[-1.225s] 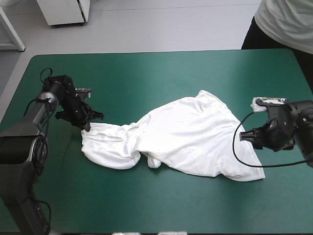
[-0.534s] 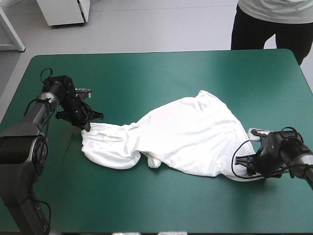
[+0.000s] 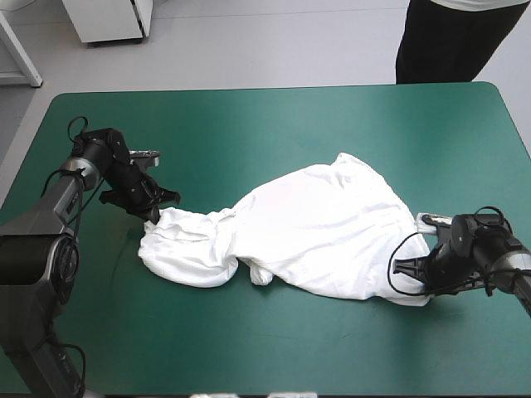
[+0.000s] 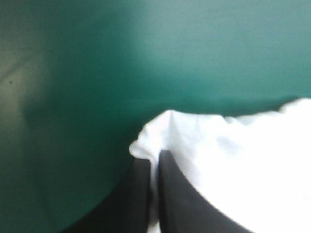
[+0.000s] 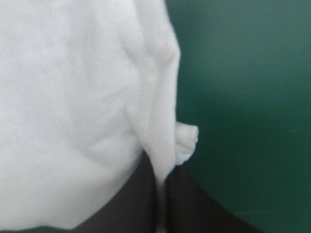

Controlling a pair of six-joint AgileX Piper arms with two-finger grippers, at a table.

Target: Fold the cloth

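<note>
Left to right across the teal-green counter (image 3: 249,133): the left gripper (image 3: 153,215) sat low near the left edge, its black fingers (image 4: 177,194) all but closed on the bunched left end of the T-shirt (image 3: 299,228), a thin fold of white cloth pinched between them. The T-shirt lay crumpled across the middle of the counter, narrow and rolled at its left end, broader and flatter toward the right, with a small lump gathered at its near side. The right gripper (image 3: 413,272) lay low at the near right corner of the cloth, fingers likewise nearly shut on a stitched hem, a small tuft of fabric standing out just beside the pinch. The step in hand appeared to be spreading the garment before any fold. To do it well, both pinches would probably need to stay firm on the edges while the arms lifted together and drew apart evenly, so that the rolled left part opened without the hem slipping free; a pull from one side alone would likely drag the heap rather than flatten it. No brand, label or legible writing showed on the T-shirt or the counter.
</note>
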